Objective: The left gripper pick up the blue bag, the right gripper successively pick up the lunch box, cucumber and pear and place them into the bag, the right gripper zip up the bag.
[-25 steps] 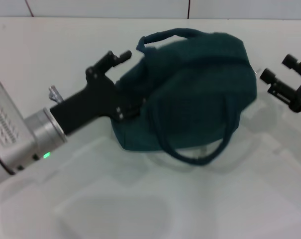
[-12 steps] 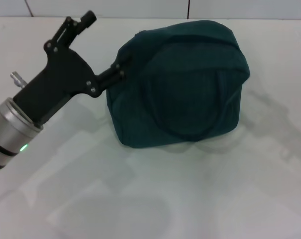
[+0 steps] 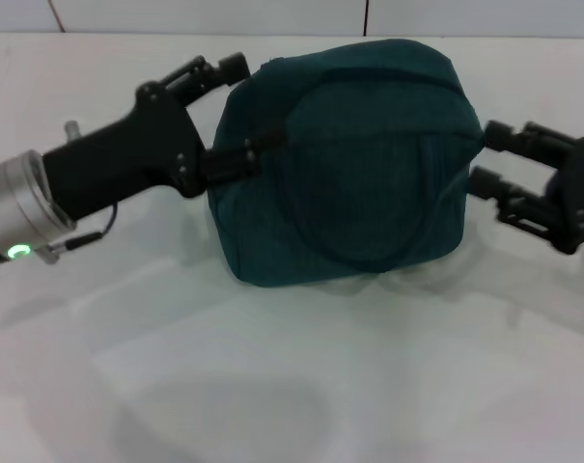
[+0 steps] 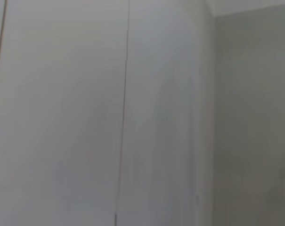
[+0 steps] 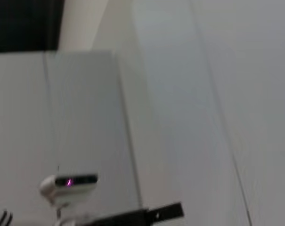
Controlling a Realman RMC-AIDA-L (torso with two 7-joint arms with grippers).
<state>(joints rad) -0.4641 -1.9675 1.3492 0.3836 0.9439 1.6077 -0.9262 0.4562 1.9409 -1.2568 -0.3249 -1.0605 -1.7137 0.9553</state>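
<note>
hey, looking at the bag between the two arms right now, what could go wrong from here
1. The left hand spans only the blue bag's side edge, so the soft fabric could slip or sag away from it.
2. The right hand has closed on the edge of the bag's other side; pushing in could shove or tip the bag.
3. The lunch box, cucumber and pear are not visible, and no opening shows, so the packing cannot be checked.

Left wrist view. Pale white wall panel (image 4: 62,113), plain and flat, fills most of the frame. One thin dark vertical seam (image 4: 123,113) runs its full height; a second faint line sits at the far edge. Grey wall section (image 4: 250,122) adjoins it at a vertical corner. Small dark fragments at that grey section's outer edge, unidentifiable.
</note>
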